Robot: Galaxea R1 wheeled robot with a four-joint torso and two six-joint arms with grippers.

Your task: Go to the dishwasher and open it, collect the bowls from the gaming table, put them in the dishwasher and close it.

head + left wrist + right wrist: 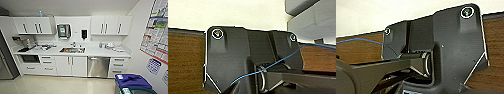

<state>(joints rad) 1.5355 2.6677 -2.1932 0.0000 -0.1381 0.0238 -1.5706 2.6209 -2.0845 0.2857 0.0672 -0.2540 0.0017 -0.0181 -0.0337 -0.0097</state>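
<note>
Head view: kitchenette wall with white cabinets [71, 65] and a counter [92, 52] holding a sink [72, 50]. Closed dishwasher [98, 66] sits under the counter, right of the sink. Blue-lidded bin [132, 82] stands near right. Whether either gripper is clenched or released cannot be told.

Left gripper fingers: hidden behind the robot's own dark plate in the left wrist view; open or shut cannot be told.
Right gripper fingers: likewise hidden in the right wrist view.
Dishwasher [98, 66] interior: hidden, door closed.
Worktop items [43, 46]: too blurred to identify.
Sink [72, 50] contents: blurred, unreadable.
Wall posters [156, 32]: cut off by the frame edge, print illegible.
Blue-lidded bin [132, 82]: cut off by the lower edge.
Dark appliance [5, 60]: cut by the side edge.
</note>
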